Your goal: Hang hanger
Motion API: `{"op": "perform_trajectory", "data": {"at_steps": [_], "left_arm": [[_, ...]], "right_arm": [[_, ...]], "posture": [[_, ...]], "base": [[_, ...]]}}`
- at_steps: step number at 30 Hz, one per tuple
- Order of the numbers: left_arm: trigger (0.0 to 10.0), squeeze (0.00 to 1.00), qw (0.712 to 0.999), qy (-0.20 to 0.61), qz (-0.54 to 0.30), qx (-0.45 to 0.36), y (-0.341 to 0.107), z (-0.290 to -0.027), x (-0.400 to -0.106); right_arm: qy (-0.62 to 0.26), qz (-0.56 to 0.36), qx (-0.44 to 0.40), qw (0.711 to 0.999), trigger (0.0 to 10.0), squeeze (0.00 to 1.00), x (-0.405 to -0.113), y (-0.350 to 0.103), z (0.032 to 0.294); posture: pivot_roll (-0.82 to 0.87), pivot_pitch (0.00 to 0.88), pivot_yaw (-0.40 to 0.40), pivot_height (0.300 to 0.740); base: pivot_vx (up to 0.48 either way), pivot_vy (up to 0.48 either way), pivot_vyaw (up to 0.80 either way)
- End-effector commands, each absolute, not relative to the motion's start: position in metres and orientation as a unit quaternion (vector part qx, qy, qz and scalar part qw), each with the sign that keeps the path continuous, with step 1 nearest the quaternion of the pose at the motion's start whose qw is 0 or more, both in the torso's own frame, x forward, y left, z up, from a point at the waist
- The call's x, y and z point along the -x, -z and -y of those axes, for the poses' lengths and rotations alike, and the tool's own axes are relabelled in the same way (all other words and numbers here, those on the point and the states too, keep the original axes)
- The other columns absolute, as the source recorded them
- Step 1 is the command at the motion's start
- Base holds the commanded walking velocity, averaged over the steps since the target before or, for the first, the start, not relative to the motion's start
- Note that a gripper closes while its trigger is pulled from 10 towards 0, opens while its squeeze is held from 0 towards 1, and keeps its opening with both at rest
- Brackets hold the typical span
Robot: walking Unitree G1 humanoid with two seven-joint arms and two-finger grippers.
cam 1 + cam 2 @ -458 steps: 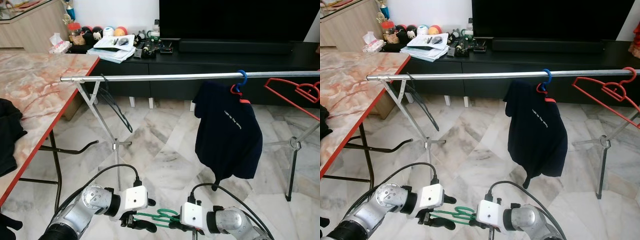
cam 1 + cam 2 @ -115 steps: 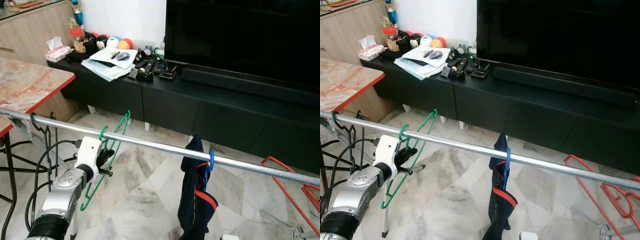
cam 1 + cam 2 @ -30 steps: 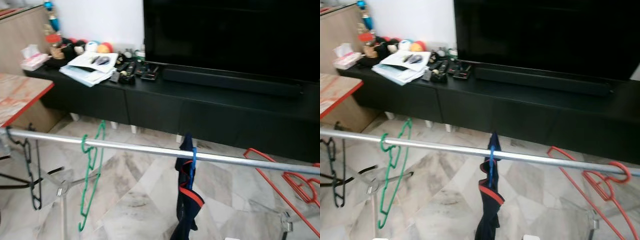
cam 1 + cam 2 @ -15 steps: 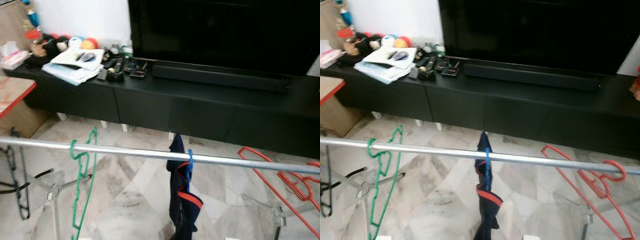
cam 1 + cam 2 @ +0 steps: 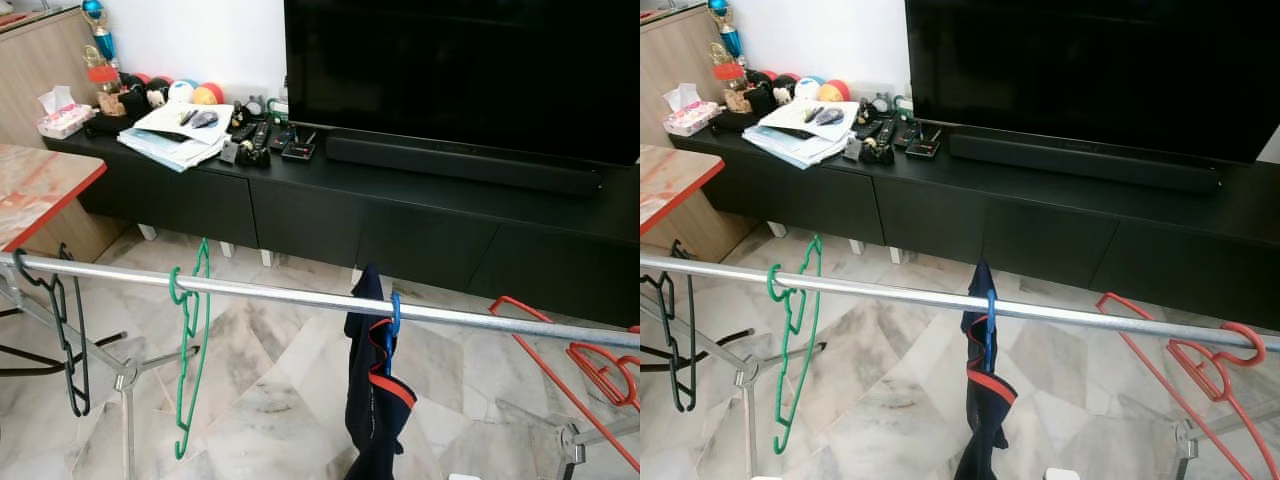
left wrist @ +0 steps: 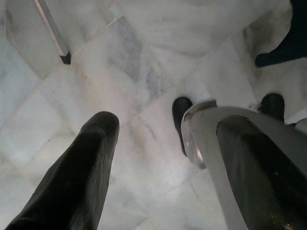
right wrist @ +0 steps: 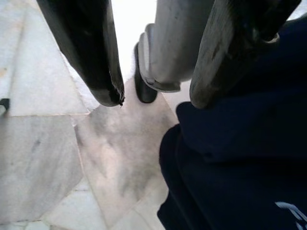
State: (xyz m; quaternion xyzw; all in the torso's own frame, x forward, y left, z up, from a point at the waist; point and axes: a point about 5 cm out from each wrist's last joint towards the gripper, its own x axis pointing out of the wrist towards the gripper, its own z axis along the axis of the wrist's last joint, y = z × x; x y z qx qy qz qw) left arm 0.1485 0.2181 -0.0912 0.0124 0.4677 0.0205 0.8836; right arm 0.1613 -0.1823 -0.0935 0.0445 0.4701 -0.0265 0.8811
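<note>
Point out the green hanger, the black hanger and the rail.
green hanger (image 5: 190,330), left eye view, on its long side wire below the hook
black hanger (image 5: 71,350), left eye view, on its hanging wire
rail (image 5: 290,297), left eye view, on the bare bar

Overall light: the room is evenly and brightly lit; no lamp or window is seen in the head views.
Sharpness, head views: both are rendered crisp, without motion blur.
Glare: soft highlights are carried along the metal rail (image 5: 300,298), and a pale sheen is shown on the marble floor (image 5: 270,400).
Dark areas: the television screen (image 5: 460,70) and the black cabinet (image 5: 420,235) are rendered nearly without detail.
Shadows: only faint, diffuse ones are cast on the floor.
Left wrist view: the floor is held in focus, while the near black fingers (image 6: 72,182) are softened.
Right wrist view: the background between the fingers (image 7: 88,57) is blown out to white; the dark cloth (image 7: 240,167) is underexposed.
</note>
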Motion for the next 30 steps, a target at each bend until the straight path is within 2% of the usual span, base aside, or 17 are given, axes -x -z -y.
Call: {"op": "perform_trajectory", "data": {"at_steps": [1,3,21,27,30], "left_arm": [[10.0,0.0,0.877,-0.018,-0.48,-0.017,0.0938,-0.2186,-0.1423],[10.0,0.0,0.877,-0.018,-0.48,-0.016,0.094,-0.2186,-0.1418],[10.0,0.0,0.873,-0.021,-0.486,-0.011,0.0956,-0.219,-0.1378],[10.0,0.0,0.872,-0.022,-0.489,-0.009,0.0963,-0.2191,-0.136],[10.0,0.0,0.872,-0.022,-0.49,-0.008,0.0964,-0.219,-0.1358]], "right_arm": [[0.032,-0.477,-0.052,0.877,10.0,0.0,-0.1565,0.0956,0.1819],[0.03,-0.477,-0.049,0.877,10.0,0.0,-0.1569,0.0955,0.1819],[0.038,-0.471,-0.05,0.88,10.0,0.0,-0.1595,0.0943,0.1816],[0.037,-0.47,-0.053,0.88,10.0,0.0,-0.1596,0.0943,0.1817],[0.036,-0.469,-0.051,0.881,10.0,0.0,-0.16,0.094,0.1817]], "posture": [[-0.03,0.092,0.025,0.721],[-0.03,0.092,0.025,0.721],[-0.03,0.092,0.025,0.721],[-0.03,0.093,0.024,0.721],[-0.03,0.093,0.024,0.721]], "base": [[0.0,0.0,-0.79],[0.0,0.0,-0.79],[-0.23,0.0,0.0],[-0.277,0.0,-0.76],[-0.279,0.0,0.0]]}}
